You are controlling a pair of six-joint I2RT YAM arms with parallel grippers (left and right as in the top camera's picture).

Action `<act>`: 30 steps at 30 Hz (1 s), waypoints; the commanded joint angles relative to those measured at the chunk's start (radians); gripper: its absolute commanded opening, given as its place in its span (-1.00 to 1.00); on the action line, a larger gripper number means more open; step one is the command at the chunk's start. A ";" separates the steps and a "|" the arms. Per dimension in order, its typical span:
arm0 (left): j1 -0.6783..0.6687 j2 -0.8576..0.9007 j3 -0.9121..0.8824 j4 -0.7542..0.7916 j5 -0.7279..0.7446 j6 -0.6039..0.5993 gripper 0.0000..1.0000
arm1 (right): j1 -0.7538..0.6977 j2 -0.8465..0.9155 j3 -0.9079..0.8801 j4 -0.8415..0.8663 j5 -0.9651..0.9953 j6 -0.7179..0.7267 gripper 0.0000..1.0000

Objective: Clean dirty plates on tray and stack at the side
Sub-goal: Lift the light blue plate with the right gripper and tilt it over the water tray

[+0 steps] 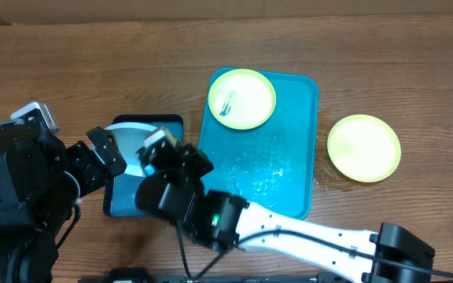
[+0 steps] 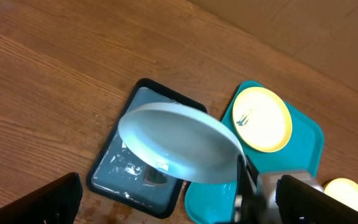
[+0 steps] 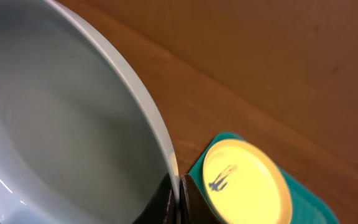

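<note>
My right gripper [image 3: 178,194] is shut on the rim of the white-light blue plate [image 3: 61,124] and holds it tilted above the small blue tray; the plate also shows in the overhead view [image 1: 130,144] and the left wrist view [image 2: 179,143]. My left gripper [image 2: 179,211] is open and empty, above and beside that plate. One yellow-green plate [image 1: 242,98] with a dark smear lies at the far end of the teal tray [image 1: 297,181]. A second yellow-green plate [image 1: 363,148] lies on the table to the right of the tray.
A small black-rimmed blue tray [image 1: 148,206] holding water and a dark lump [image 2: 157,177] lies left of the teal tray. The right arm [image 1: 289,232] reaches across the table's front edge. The teal tray's near half looks wet.
</note>
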 commanded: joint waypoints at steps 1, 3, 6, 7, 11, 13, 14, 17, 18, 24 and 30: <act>0.003 0.002 0.013 0.001 0.004 0.019 0.99 | 0.037 -0.051 0.016 0.031 0.196 -0.085 -0.92; 0.003 0.002 0.013 0.001 0.004 0.019 1.00 | 0.055 -0.054 0.016 0.029 0.224 -0.085 -0.92; 0.003 0.001 0.013 0.001 0.004 0.019 1.00 | 0.069 -0.054 0.016 0.030 0.259 -0.085 -0.92; 0.003 0.002 0.013 0.001 0.004 0.019 0.99 | 0.071 -0.054 0.016 0.030 0.263 -0.085 -0.92; 0.003 0.002 0.013 0.001 0.004 0.019 1.00 | 0.071 -0.054 0.016 0.031 0.262 -0.085 -0.92; 0.003 0.002 0.013 0.001 0.004 0.019 1.00 | 0.071 -0.054 0.016 0.033 0.263 -0.085 -0.92; 0.003 0.002 0.013 0.001 0.004 0.019 1.00 | 0.071 -0.054 0.016 0.033 0.263 -0.085 -0.92; 0.003 0.002 0.013 0.001 0.004 0.019 0.99 | 0.071 -0.054 0.016 0.033 0.263 -0.085 -0.92; 0.003 0.002 0.013 0.001 0.004 0.019 1.00 | 0.071 -0.054 0.016 0.033 0.263 -0.085 -0.92; 0.003 0.002 0.013 0.001 0.004 0.019 1.00 | 0.070 -0.054 0.016 0.033 0.263 -0.085 -0.92; 0.003 0.002 0.013 0.001 0.004 0.019 1.00 | 0.070 -0.054 0.016 0.033 0.263 -0.085 -0.92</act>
